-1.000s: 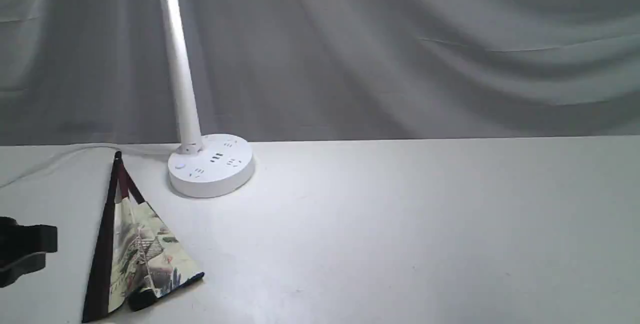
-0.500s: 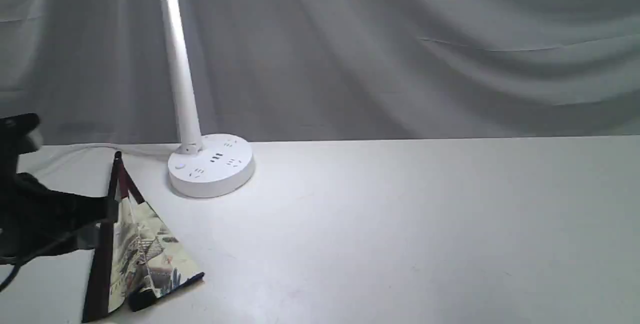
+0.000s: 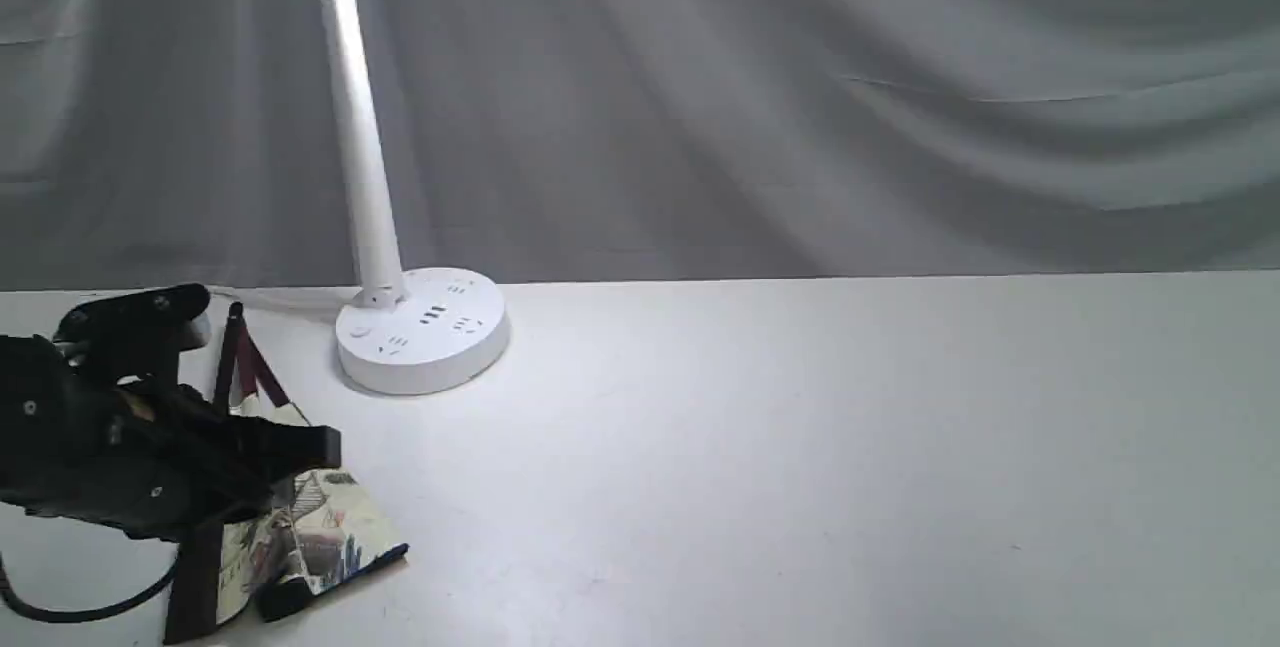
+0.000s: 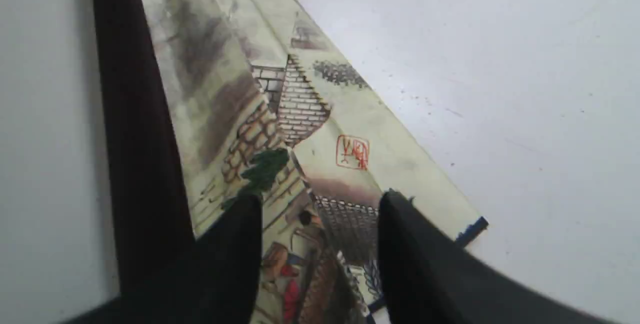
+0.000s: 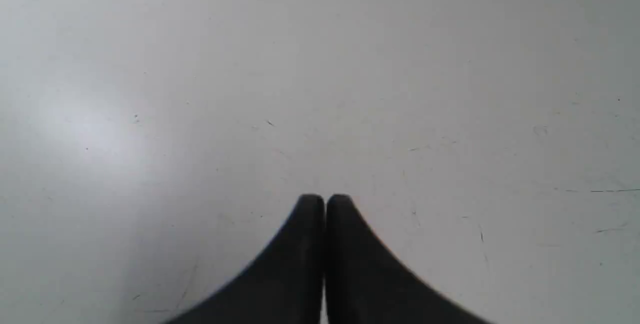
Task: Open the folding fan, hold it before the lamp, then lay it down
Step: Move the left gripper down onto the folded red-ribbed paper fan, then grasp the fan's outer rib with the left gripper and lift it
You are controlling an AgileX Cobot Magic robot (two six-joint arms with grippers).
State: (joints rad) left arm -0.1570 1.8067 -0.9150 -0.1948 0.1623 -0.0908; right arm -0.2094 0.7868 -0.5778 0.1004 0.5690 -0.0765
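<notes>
Now: left end effector (image 4: 320, 203) released over folding fan (image 4: 225, 88); lower it squarely, nip outer pleat gently. Right end effector (image 5: 325, 199) clenched, empty.

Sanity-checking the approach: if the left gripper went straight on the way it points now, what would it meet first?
Likely the folding fan: its painted paper lies straight ahead of the open left gripper, not the dark rib beside it. How far off is unclear.
</notes>
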